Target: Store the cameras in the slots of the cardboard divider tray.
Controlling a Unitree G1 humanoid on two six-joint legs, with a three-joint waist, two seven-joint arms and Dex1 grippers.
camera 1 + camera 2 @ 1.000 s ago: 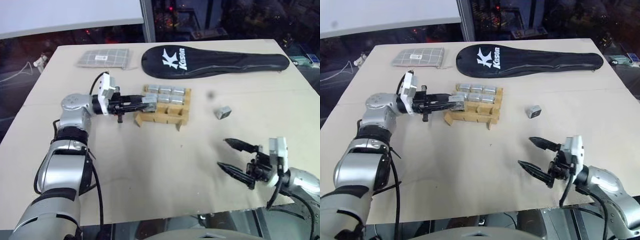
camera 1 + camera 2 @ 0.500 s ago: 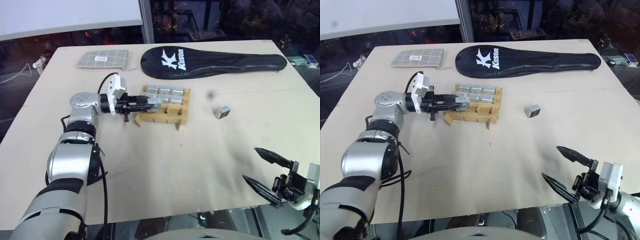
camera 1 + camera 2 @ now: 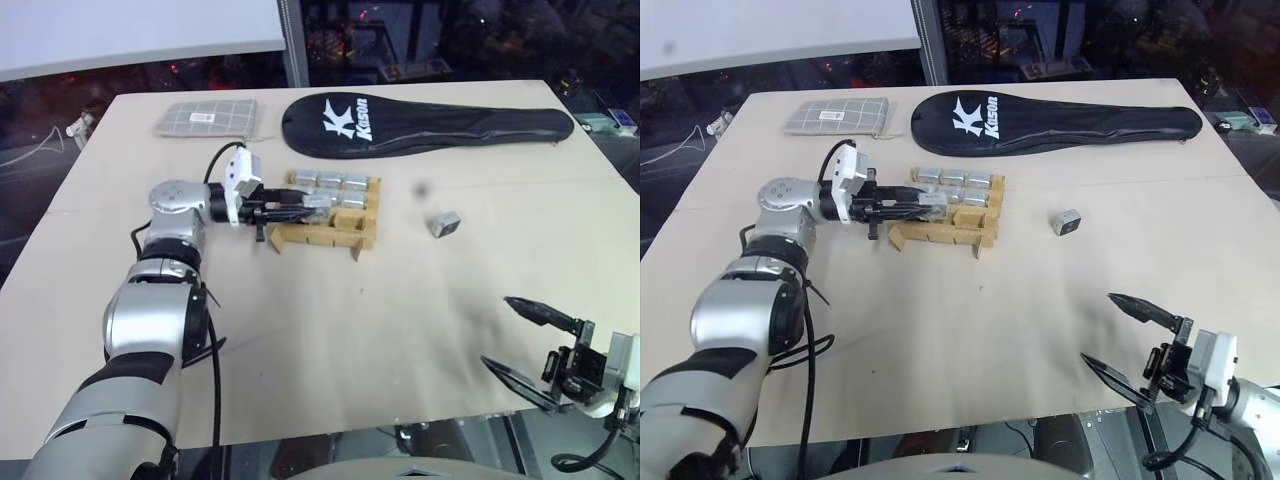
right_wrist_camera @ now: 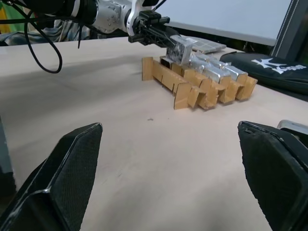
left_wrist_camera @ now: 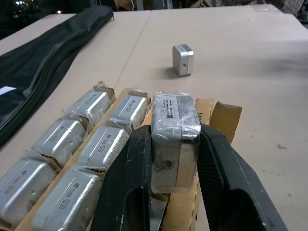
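Putting a camera into the tray on the desk (image 3: 300, 320)

The tray (image 3: 325, 237) has two rows full; the left claw (image 5: 175, 159) pinches a camera (image 5: 174, 139) above the partly filled near row, so lower it straight; one more camera (image 3: 446, 223) waits beside; right claw (image 3: 525, 340) is spread wide

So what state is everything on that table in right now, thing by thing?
Left gripper: shut on a wrapped camera, held over the tray.
Right gripper: open, holding nothing.
Cardboard divider tray: partly filled; six cameras in two rows, one in the nearest row.
Loose camera: on the table, outside the tray.
Racket cover: lying flat.
Checked pouch: lying flat.
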